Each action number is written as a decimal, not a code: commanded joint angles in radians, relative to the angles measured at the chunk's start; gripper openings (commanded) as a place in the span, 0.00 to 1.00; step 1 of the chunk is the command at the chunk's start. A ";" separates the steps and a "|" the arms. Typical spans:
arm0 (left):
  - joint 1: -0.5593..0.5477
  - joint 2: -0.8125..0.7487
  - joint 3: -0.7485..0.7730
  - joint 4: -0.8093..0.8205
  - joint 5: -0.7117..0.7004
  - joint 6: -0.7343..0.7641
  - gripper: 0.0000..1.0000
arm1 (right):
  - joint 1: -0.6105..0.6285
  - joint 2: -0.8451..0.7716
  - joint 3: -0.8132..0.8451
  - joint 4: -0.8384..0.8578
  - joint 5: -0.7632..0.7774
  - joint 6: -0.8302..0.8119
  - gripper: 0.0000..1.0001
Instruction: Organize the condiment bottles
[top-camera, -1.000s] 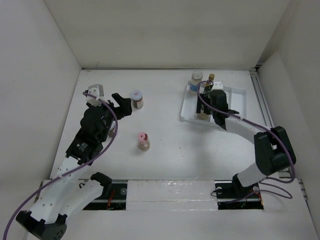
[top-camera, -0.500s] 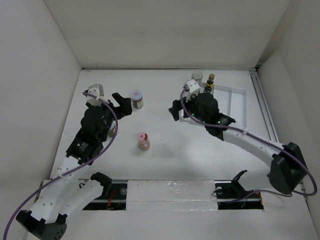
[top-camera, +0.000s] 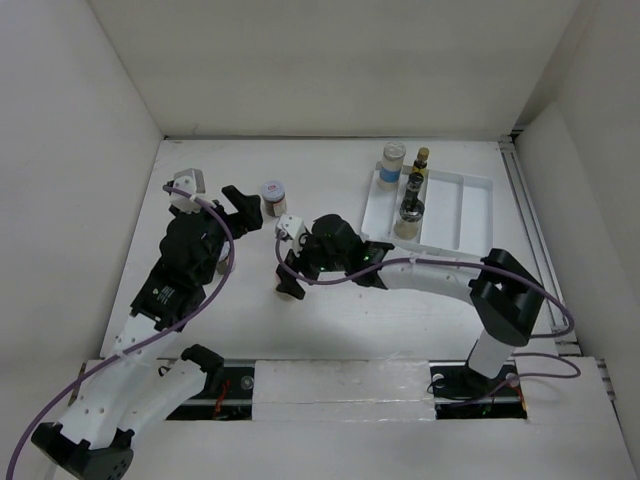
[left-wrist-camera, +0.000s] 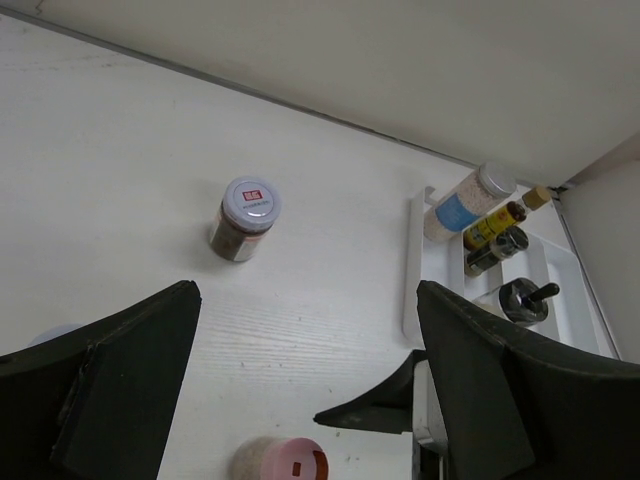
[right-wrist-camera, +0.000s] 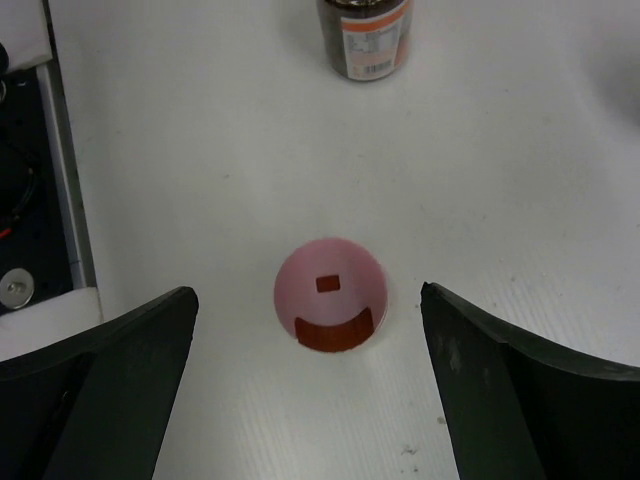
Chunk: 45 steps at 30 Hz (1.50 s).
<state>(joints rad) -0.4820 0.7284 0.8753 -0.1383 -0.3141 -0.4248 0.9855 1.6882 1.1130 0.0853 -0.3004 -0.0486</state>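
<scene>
Here, right tool (right-wrist-camera: 308, 296) spread wide over round pink-capped jar (right-wrist-camera: 332, 285) (smooth lid w/ red slot), left tool (left-wrist-camera: 308, 292) wide too.

Setting: a robotics laboratory test cell; the white table (top-camera: 330, 325) is enclosed on three sides by plain white panels (top-camera: 330, 70); two robot arms, left arm (top-camera: 180, 275) and right arm (top-camera: 430, 275), are bolted to a mounting rail (top-camera: 230, 385) at the near edge; purple cables (top-camera: 228, 245) run exposed along the arms; a metal track (top-camera: 528, 215) lines the table's right edge; the only household items are condiment bottles (top-camera: 393, 165), jars and a white tray (top-camera: 470, 200), laid out as test objects.
</scene>
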 joint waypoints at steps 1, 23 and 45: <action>0.006 -0.021 0.004 0.039 0.000 0.004 0.86 | -0.004 0.056 0.083 0.048 -0.022 -0.002 0.98; 0.006 -0.030 0.004 0.039 0.021 0.004 0.86 | -0.198 -0.301 -0.008 0.194 0.366 0.105 0.38; 0.006 -0.041 -0.004 0.048 0.030 0.004 0.86 | -1.074 -0.102 0.016 0.149 0.370 0.266 0.38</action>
<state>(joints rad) -0.4820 0.6914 0.8753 -0.1379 -0.2905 -0.4248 -0.0772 1.5597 1.0515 0.2066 0.1890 0.1940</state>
